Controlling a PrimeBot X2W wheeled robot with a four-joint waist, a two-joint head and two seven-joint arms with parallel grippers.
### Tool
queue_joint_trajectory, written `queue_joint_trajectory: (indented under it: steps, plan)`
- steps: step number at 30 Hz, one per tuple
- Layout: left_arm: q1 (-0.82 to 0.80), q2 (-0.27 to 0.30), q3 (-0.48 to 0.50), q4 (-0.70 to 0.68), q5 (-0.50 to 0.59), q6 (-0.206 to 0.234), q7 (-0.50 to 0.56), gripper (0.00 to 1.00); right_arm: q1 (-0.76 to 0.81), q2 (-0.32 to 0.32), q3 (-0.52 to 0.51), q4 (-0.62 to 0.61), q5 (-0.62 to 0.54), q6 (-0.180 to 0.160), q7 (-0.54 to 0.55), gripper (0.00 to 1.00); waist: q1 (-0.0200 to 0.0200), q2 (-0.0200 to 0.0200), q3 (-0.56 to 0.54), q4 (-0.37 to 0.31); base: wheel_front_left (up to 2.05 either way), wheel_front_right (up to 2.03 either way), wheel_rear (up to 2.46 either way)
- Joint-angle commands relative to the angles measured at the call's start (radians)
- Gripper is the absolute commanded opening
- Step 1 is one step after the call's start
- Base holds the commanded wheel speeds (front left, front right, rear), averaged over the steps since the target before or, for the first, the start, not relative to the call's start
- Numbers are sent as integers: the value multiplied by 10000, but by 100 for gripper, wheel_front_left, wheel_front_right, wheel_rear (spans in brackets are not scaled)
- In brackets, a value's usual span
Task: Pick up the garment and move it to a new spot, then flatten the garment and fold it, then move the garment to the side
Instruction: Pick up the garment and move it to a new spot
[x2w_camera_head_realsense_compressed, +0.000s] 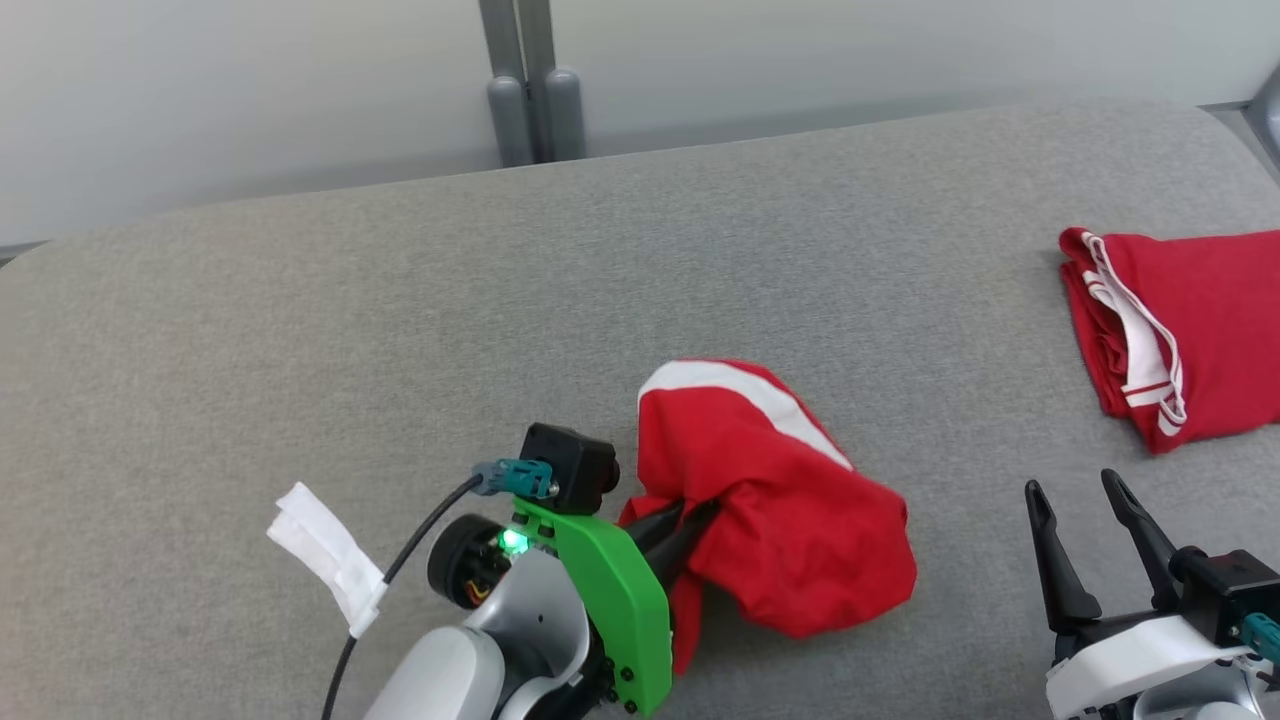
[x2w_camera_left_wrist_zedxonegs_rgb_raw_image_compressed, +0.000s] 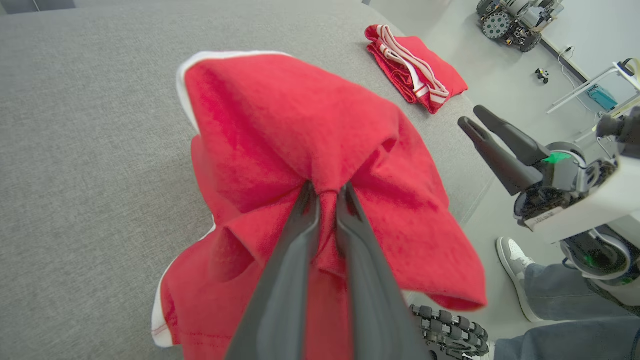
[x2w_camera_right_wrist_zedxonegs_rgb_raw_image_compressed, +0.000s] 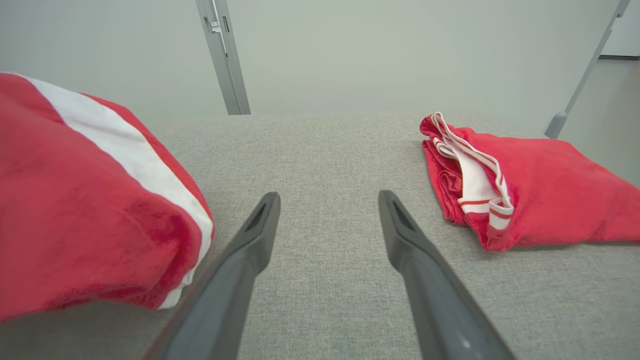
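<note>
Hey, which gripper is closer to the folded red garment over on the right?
Right. The right gripper stands open just below the folded red garment in the head view, apart from it; the left gripper is farther left, shut on the bunched red garment.

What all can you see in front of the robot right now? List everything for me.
padded surface: one, grey, spans the head view
bunched garment: one, red with a white stripe, near the middle of the surface
folded garment: one, red with white trim, lying at the surface's right side
white strip: one, white, at the near left
posts: two, grey, behind the far edge
person's shoe: one, white and grey, on the floor beside the surface
left gripper: one, dark fingers, shut on the bunched garment
right gripper: one, dark fingers, open, lower right, apart from both garments
</note>
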Motion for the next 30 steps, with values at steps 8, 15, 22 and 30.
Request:
queue_joint_trajectory:
  steps: [8, 15, 22, 30]
  plan:
    - [-462, -75, -135, 3289, 231, 180, -1379, 0, -313, 184, 178, 64, 82, -14, -27, 100, 1, -1, 267, -899, 0, 0, 0]
    - [-639, -130, -390, 4942, 1, 673, -3502, 100, -302, 161, 157, 148, 117, -14, -27, 100, 1, -1, 233, -979, 0, 0, 0]
    - [371, -125, -179, 4166, -158, 1395, -6591, 100, 84, 127, -142, 80, -34, -14, -27, 100, 1, -1, -301, -778, 0, 0, 0]
    - [2109, 243, 763, 2928, 148, 2044, -8305, 100, 570, 109, -646, -227, -214, -14, -26, 100, 1, -1, -898, -314, 0, 0, 0]
